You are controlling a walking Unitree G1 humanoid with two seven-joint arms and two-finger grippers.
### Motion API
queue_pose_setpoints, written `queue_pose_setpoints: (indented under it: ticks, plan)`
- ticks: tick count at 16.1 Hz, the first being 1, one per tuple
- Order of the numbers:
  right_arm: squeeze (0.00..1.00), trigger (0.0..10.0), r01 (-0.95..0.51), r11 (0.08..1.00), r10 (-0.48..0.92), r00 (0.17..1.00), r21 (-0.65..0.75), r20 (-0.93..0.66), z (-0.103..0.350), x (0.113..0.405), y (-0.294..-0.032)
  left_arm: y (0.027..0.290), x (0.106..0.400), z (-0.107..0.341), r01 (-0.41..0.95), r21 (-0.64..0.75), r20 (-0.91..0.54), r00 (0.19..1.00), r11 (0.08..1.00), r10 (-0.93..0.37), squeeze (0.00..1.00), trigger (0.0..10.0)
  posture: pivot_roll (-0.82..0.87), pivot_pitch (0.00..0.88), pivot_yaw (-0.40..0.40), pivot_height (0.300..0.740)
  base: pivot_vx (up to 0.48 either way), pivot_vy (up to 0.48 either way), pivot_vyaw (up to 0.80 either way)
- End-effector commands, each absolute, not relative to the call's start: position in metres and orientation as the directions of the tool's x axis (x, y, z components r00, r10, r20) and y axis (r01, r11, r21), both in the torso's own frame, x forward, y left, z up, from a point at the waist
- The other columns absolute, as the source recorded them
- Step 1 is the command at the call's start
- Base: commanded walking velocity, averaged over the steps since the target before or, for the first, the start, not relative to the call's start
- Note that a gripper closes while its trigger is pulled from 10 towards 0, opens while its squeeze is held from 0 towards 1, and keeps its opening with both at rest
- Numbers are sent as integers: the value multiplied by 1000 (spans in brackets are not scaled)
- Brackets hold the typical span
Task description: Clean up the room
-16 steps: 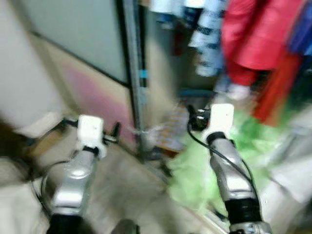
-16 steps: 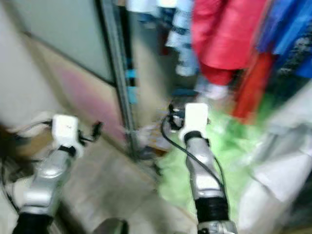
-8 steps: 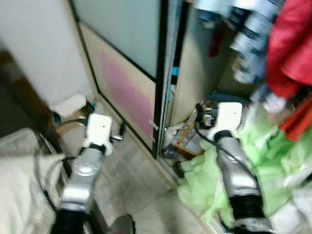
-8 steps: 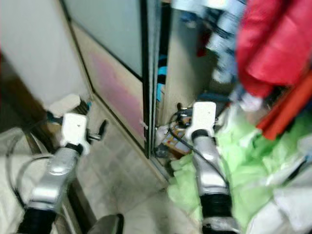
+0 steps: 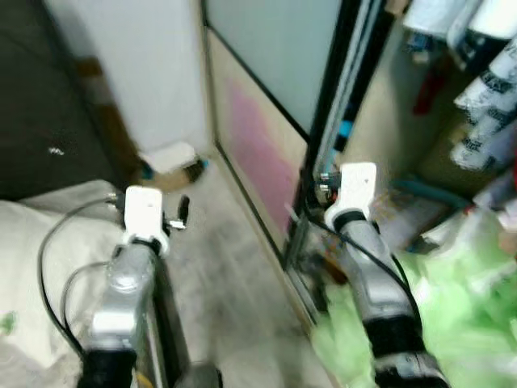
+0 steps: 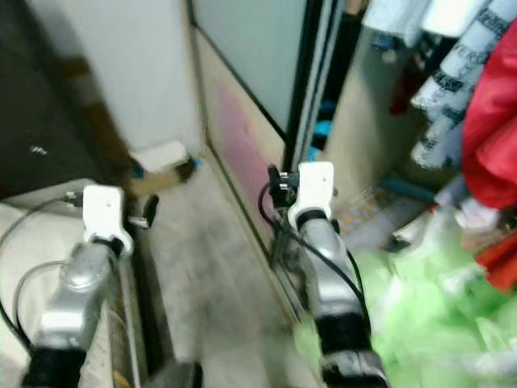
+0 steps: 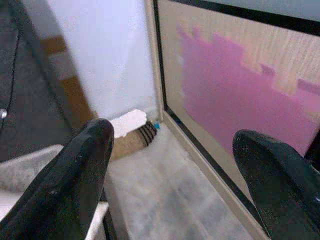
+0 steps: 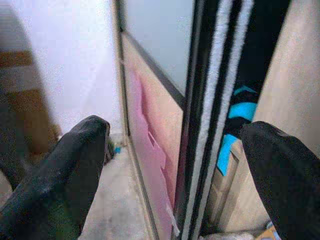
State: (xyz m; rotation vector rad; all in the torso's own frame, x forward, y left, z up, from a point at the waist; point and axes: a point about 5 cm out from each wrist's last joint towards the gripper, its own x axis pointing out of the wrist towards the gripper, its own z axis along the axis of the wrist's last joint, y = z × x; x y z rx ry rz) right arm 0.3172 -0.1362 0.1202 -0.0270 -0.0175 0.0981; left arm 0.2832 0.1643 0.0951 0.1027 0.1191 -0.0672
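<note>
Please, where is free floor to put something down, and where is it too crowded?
Bare floor runs between the bed edge and the sliding door. Crowded: green fabric piled under the hanging clothes.

Ahead of the grippers stands a sliding wardrobe door (image 5: 266,97) with a pink patch (image 7: 240,95). Beyond them, against the white wall (image 7: 105,55), lies a small white object (image 5: 166,158).

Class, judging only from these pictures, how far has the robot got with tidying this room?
Nothing looks done yet. Green cloth lies heaped on the closet floor beside the sliding door, and a small white-and-brown item lies on the floor by the wall. Nothing is in hand: the left claw and right claw are both open and empty. All the picking up remains.
</note>
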Motion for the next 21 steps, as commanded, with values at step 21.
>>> queue_pose_setpoints:
  ticks: [21]
  plan:
    - [0, 10000, -141, 990, 142, 988, -29, 64, 130, 325, -129, 157, 284, 101, 33, 47, -67, 997, 998, -30, 0, 10000, 64, 0, -50, 740, 0, 0, 800]
